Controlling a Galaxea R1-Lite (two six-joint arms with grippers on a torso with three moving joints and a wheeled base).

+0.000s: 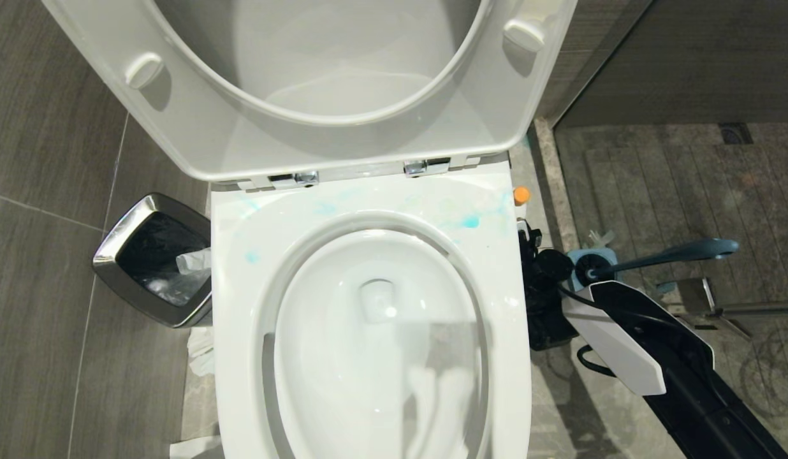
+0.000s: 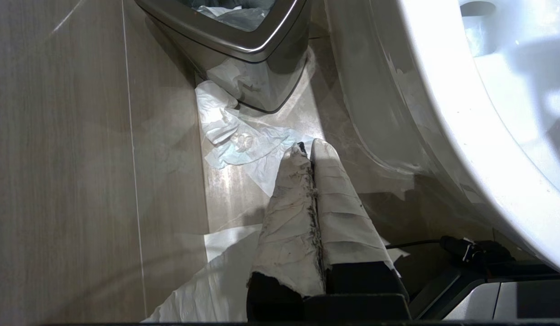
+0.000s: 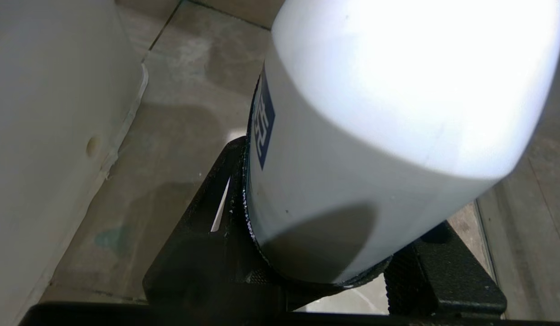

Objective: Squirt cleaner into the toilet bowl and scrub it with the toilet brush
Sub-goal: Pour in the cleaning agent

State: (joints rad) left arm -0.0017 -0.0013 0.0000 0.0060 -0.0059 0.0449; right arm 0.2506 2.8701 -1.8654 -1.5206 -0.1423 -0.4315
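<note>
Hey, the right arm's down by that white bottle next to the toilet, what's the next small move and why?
Probably firm up the hold and lift the white bottle straight up: the right gripper brackets it, and the toilet bowl rim shows only faint cleaner smears.

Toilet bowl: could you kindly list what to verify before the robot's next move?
1. White plastic seat and lid raised: ok.
2. Glossy white ceramic toilet bowl unobstructed: ok.
3. Turquoise-blue cleaner inside the bowl: not ok, smears show only on the rim.
4. White cylindrical bottle within the right gripper: ok; firm hold: cannot tell.
5. Teal toilet brush standing in its holder: ok.
6. Left gripper shut, low beside the bowl: ok.
</note>
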